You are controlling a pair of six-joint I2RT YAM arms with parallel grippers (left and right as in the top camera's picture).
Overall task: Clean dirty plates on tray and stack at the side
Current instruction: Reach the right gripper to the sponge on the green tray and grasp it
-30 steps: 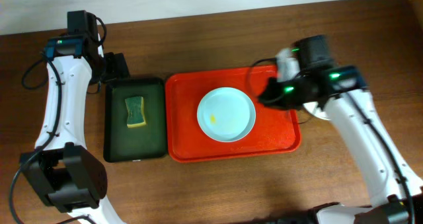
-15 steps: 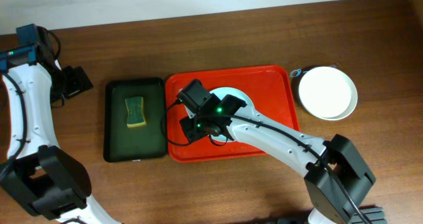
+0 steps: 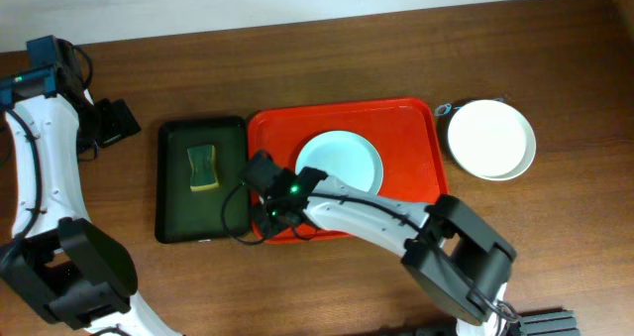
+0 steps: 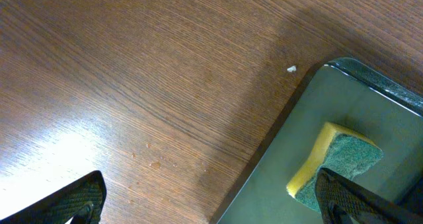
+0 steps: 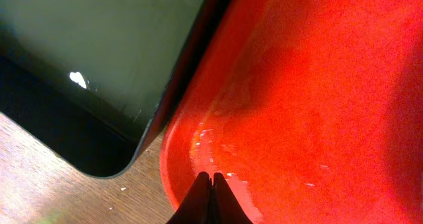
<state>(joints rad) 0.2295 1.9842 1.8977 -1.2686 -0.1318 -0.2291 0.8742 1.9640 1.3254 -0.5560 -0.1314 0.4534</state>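
Quick rundown. The red tray sits mid counter, w/ one pale blue plate lying flat on it, roughly centre, a bit toward the far side. A second white plate is off the tray, on the counter just to the right of it. Could be more than one stacked there, can't tell from above.

The right arm reaches across the front of the tray to its left edge. Right jaws are pinched fully together, tip to tip, nothing btwn them. In the wrist view they're over the tray floor just inside the rim at the rounded corner, clear of the plate.

Dark green tray sits right beside the red one on its left, rims pretty much touching, w/ a yellow/green sponge lying on it.

Left jaws are spread wide and have hold of nothing. They're over bare counter past the far-left corner of the green tray, well apart from the red tray and the plates.
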